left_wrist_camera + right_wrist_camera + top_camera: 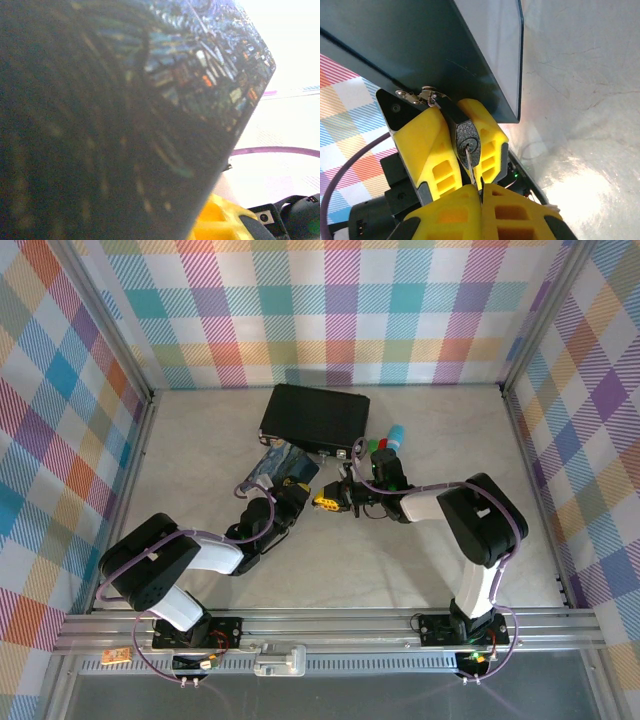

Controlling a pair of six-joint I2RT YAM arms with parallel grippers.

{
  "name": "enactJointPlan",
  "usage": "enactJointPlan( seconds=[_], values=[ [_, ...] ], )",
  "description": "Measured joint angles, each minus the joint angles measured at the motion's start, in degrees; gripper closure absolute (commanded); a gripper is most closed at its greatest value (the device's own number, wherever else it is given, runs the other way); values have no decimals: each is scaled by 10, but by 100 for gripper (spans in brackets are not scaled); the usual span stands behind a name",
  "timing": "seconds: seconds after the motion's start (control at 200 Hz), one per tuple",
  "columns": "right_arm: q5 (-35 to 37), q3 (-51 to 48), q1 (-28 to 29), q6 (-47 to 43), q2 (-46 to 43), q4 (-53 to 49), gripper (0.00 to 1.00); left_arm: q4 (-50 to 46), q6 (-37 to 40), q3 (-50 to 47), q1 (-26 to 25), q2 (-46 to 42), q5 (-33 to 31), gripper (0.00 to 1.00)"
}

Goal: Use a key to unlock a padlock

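Find the padlock near the middle of the right wrist view, keyhole face toward the lens, its shackle up at 11 o'clock and hooked into silvery latch hardware on the lower edge of a dark box panel. Cannot tell from that view which box; probably the starry blue tin, going by how close its painted face sits to the left wrist camera. Trace the key from the keyhole down toward 5 o'clock: tip at the slot, depth of entry hard to read.

Note the left claw pinching the padlock by its two flanks, yellow fingers at 9 and 3 o'clock of the dark body. Note the right claw at 6 o'clock, pressed together on the key's head, hidden between the pads. From above, spot both claws meeting at 6 o'clock of the black case, tin at 10 o'clock of them, pale tabletop all around.

To do this step well:
- Line the thin shaft up squarely with the keyhole before pushing; a slant looks likely to jam or bend it.
- Seat the key fully along its own line, then roll the right wrist about that same line, with no sideways sweep.
- Hold the left pinch firm against the twist, so the small body neither spins nor drags on the latch.
- Turn gently and watch for the shackle to spring
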Motion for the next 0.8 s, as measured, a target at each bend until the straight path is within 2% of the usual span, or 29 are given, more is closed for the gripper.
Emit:
enactJointPlan(
  seconds=[0.12,0.185,0.525,0.8],
  values=[
    [-22,1,-5,1,16,17,100,-4,-2,-1,0,-1,4,100],
    [-35,5,-9,-27,21,11,100,-18,-2,-1,0,-7,10,100],
    [-49,70,-14,-314,2,-181,100,-139,5,6,12,-89,48,100],
    [-32,59,-19,-380,-10,-177,100,-178,11,27,16,-90,69,100]
  ],
)
